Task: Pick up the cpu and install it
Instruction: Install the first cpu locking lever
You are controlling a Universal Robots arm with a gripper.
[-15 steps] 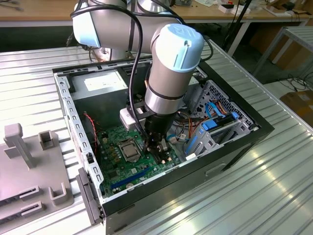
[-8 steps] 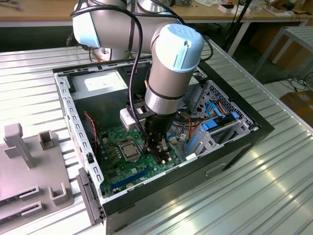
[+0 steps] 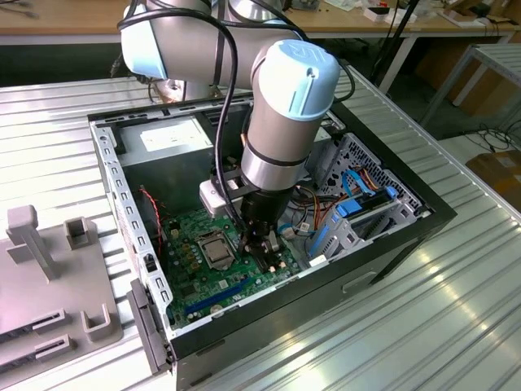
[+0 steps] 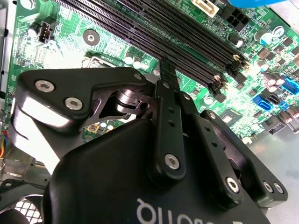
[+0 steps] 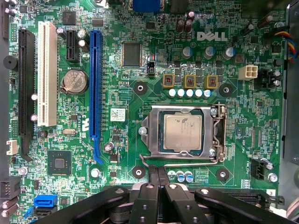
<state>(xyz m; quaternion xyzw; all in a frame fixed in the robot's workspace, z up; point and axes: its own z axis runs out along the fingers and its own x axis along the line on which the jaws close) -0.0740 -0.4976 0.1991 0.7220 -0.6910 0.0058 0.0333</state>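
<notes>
You have an open computer case (image 3: 423, 224) lying on a ribbed metal table (image 3: 456, 309), its green motherboard (image 3: 195, 269) facing up. On that board, in the first wrist view, you see a blue expansion slot (image 5: 96, 86) beside a white slot (image 5: 46, 74), with a round coin battery (image 5: 74, 80) between them. Black memory slots (image 4: 154, 35) run along the board in the second wrist view. A grey fixture with upright posts (image 3: 49, 277) sits at the table's edge on the exterior view's left

My black gripper (image 5: 158, 175) hangs over the green motherboard (image 5: 224, 140). Left of its silver-grey cpu (image 5: 182, 132) run a blue slot (image 5: 95, 84), a white slot (image 5: 46, 74) and a black slot (image 5: 26, 88).
</notes>
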